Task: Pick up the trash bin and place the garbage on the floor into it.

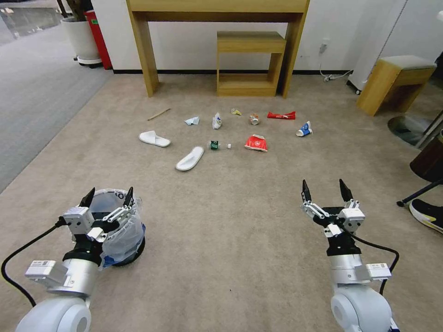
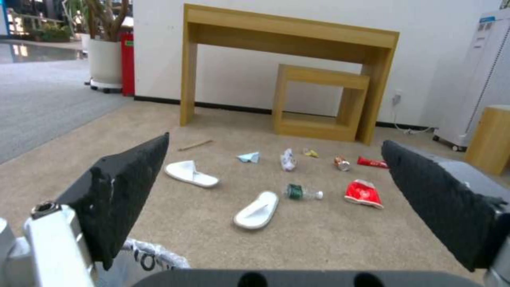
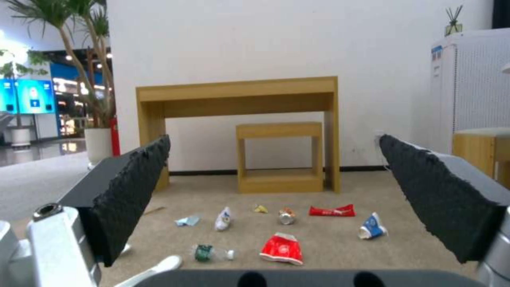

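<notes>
Head view shows the opening step: fetching the bin (image 1: 121, 228), which stands on the floor (image 1: 230, 221) at the robot's near left, bag-lined and upright. The left gripper (image 1: 107, 197) hangs over its rim with jaws spread wide, holding nothing; whether a fingertip already touches the bag is hard to say from this angle. The right gripper (image 1: 326, 190), also spread and empty, hovers over bare carpet well apart from everything. Ahead, near a wooden table (image 1: 217, 9), the garbage lies scattered: two slippers (image 1: 189, 159), a stick (image 1: 158, 114), a bottle (image 1: 215, 145), a red wrapper (image 1: 256, 143), a paper cup (image 1: 304, 129). Next, I judge, the left jaws must straddle the rim and close firmly on it, since the loose bag may slip.
</notes>
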{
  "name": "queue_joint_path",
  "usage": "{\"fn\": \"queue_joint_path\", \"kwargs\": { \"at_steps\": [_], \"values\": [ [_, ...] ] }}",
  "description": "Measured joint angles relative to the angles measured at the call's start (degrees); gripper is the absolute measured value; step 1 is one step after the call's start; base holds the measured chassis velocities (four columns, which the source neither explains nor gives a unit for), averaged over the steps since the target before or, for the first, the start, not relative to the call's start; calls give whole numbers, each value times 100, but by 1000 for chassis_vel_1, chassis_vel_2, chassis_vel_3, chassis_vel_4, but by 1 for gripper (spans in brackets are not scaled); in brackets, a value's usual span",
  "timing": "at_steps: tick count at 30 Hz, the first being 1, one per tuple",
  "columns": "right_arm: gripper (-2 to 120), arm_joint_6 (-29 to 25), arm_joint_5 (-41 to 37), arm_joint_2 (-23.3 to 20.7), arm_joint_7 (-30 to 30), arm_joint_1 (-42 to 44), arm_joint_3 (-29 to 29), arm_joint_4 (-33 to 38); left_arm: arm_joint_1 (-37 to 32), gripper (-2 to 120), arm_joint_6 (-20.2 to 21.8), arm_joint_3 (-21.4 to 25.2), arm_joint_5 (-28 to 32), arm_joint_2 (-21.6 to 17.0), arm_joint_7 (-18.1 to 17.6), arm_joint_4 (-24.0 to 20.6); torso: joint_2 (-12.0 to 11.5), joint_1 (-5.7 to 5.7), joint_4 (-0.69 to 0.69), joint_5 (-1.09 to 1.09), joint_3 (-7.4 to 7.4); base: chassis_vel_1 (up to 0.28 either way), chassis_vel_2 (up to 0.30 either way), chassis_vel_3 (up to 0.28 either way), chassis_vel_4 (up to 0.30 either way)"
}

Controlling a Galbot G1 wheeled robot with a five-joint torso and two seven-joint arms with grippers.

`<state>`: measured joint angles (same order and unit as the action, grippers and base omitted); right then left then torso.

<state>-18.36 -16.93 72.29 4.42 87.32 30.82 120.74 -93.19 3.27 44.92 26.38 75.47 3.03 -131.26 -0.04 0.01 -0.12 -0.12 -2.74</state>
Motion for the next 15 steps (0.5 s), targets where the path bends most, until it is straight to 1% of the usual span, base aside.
{"fn": "queue_joint_path", "kwargs": {
  "at_steps": [15],
  "values": [
    [100,2,-4,-1,0,-6,1,13,-5,100,4,7,-5,-24,0,18,0,0,0,0,0,0,0,0,0]
  ]
}}
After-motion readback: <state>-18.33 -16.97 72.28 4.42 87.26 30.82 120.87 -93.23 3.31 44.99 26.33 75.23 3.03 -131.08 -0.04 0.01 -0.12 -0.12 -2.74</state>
